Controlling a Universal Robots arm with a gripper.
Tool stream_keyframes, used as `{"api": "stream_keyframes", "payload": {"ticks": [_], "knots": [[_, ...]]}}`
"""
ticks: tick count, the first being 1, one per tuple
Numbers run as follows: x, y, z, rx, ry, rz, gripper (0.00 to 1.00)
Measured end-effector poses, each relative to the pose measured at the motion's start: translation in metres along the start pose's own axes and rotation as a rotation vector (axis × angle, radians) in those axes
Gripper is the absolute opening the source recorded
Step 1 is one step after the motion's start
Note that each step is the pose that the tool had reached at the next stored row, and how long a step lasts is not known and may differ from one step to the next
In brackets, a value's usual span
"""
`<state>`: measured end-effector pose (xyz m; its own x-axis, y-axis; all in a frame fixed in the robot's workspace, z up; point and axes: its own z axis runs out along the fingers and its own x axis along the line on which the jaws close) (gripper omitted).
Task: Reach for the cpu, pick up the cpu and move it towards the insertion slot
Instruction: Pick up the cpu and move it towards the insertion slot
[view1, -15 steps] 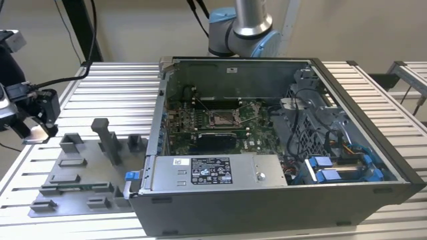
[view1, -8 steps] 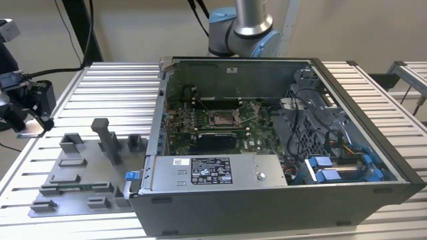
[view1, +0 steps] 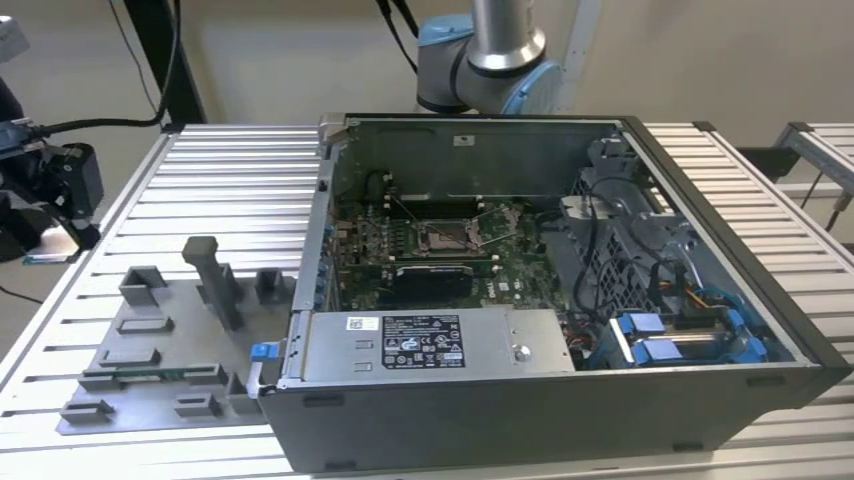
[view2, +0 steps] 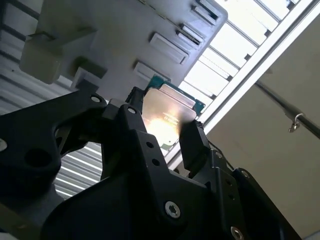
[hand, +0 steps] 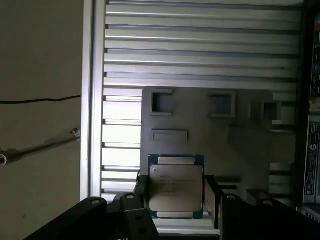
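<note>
Inspection at this moment, from my remote station.

**End effector:** The end effector (hand: 176, 194) is closed on the cpu (hand: 176, 186). Its fingers (hand: 212, 200) stand apart by only the chip's own width and press on two opposite edges. Both wrist views agree on this. In the second wrist view the end effector (view2: 161, 128) has the cpu (view2: 167, 111) seated between the black pads, with the silvery top plate bare. I judge the edge grip to be deliberate, since it keeps the top and the contact face free of pressure and holds the chip flat for seating.

**Position of the cpu:** It sits over the grey fixture tray (hand: 200, 135), near the tray's border and beside the table (hand: 200, 50) edge. It appears clear of the tray's recesses. I cannot confirm from these views how much gap lies beneath it.

**Target:** In the exterior view the insertion slot (view1: 451, 238) lies on the board inside the open computer case (view1: 721, 400). It is well apart from the fixture tray (view1: 147, 350), with the case wall between them. The case has its side off and faces upward, which leaves the slot open to approach from above.

**Status:** As I judge it, the grasp is made and the carry towards the slot is barely begun.
</note>
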<state>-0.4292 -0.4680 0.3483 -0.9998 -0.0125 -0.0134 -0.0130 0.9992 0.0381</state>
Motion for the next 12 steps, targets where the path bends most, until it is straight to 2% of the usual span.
{"api": "stream_keyframes", "payload": {"ticks": [12], "knots": [[-0.0003, 0.0008, -0.0216, 0.0001, 0.0001, 0.000, 0.00]]}}
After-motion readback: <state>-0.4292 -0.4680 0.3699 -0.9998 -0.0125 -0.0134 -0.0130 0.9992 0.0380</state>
